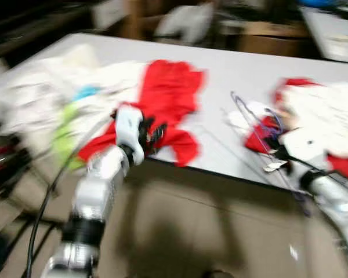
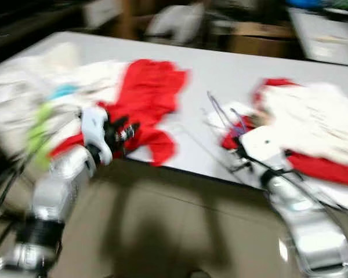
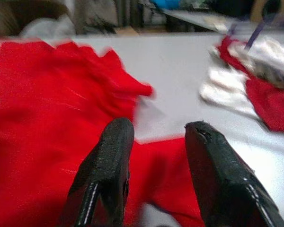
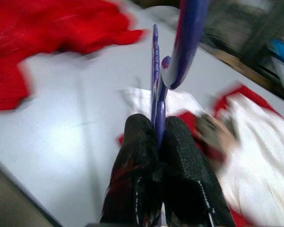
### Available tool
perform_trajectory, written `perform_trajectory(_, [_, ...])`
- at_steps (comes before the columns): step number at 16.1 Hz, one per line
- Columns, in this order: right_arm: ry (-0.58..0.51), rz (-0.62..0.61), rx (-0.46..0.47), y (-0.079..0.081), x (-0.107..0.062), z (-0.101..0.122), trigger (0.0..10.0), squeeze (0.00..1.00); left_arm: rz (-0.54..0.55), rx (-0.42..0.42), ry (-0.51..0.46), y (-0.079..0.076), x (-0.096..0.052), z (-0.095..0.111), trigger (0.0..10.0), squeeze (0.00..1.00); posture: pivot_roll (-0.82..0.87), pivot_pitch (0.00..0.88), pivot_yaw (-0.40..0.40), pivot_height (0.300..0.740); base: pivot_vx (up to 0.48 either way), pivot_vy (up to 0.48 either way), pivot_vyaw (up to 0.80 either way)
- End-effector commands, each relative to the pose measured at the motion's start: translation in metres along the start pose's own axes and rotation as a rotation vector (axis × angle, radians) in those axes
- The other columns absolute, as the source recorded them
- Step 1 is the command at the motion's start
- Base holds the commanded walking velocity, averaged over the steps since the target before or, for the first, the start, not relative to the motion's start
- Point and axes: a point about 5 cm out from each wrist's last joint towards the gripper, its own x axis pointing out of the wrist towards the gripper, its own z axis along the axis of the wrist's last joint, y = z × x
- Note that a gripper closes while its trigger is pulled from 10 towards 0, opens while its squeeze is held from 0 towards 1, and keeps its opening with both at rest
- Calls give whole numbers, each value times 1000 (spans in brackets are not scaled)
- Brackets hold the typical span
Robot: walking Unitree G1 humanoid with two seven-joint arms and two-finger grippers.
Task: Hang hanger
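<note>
Purple hanger point(image 4: 156, 80) is pinched between the pressed-together fingers point(image 4: 132, 161) of the right gripper point(image 4: 157, 142), over the right part of the grey table point(image 1: 232, 75). Its thin frame runs lengthwise away from the fingers, toward the table's far side; the hook end curves off at the top in the wrist view. In the head views the hanger point(image 1: 252, 119) shows as thin purple lines beside a red-and-white clothes pile point(image 1: 325, 121), approx. at the table's near edge. Head views blurred; finer detail can't be told.

Left gripper point(image 3: 156, 137) is at the near table edge, fingers point(image 3: 114, 151) spread apart, holding nothing, just above a red garment point(image 1: 168, 92) that hangs partly over the edge. Bare grey table surface lies between red garment and right pile. White and green cloths point(image 1: 58, 92) cover the table's left end. Brown floor point(image 1: 209, 231) lies open before the table.
</note>
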Motion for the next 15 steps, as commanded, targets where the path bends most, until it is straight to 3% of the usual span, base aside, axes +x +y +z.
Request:
perform_trajectory(1, [-54,-79,68,0,-2,8,10000,0,73,46,-19,1,-5,3,10000,0,-145,0,47,740,0,0,-775])
perform_trajectory(3, [-21,-57,185,8,-3,6,10000,0,113,44,-29,-1,-9,0,10000,0,-156,0,34,740,0,-343,-769])
perform_trajectory(7, [-11,-70,227,9,0,0,10000,0,158,78,-51,-4,-13,2,10000,0,-135,0,-6,740,0,-390,-773])
perform_trajectory(12, [1,-111,216,5,-3,0,10000,0,150,83,-49,-9,-11,3,10000,0,-156,0,17,740,0,-370,-780])
perform_trajectory(15, [11,-176,217,-3,-10,-2,10000,0,113,23,-20,-13,-4,1,10000,0,-181,0,49,740,0,320,-779])
